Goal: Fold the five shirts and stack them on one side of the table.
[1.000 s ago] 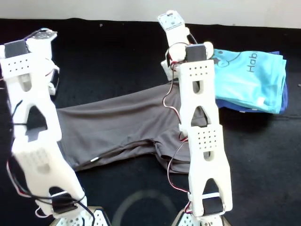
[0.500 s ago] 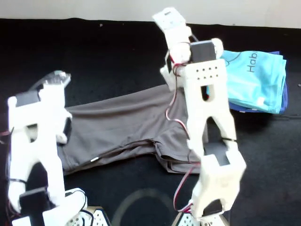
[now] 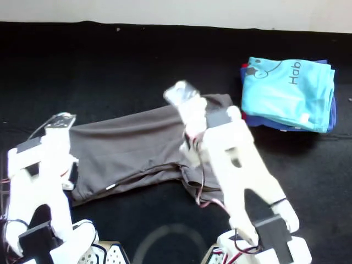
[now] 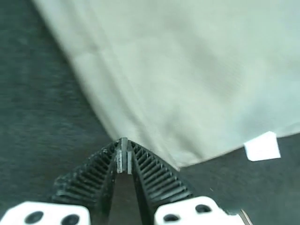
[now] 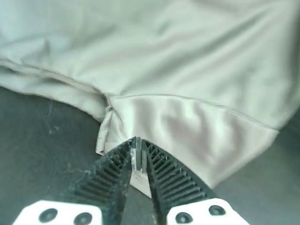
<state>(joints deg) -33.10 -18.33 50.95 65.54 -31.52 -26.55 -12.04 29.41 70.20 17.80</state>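
Looking down from the high view, I have both arms folded back low at the near edge of the black table (image 3: pixel 110 60). The left arm (image 3: pixel 41 181) is bent over the near left end of the grey shirt (image 3: pixel 126 148). The right arm (image 3: pixel 234 165) angles in across the shirt's right end. The grey shirt lies spread flat mid-table. Just beside it, at the far right, sits the folded stack, with a turquoise shirt (image 3: pixel 289 93) on top and a blue one (image 3: pixel 331 113) under it. The turquoise shirt carries dark lettering and a small printed figure.

On the left wrist view, the left gripper (image 4: pixel 123 154) has its ribbed black jaws closed tip to tip, the tips right at the shirt's hem edge where cloth meets table. A small white label (image 4: pixel 262 146) sticks out from the hem nearby; I can't make out any print on it.

On the right wrist view, the right gripper (image 5: pixel 137 157) is likewise pressed closed, its tips over a sleeve (image 5: pixel 187 131) beside the bunched seam.
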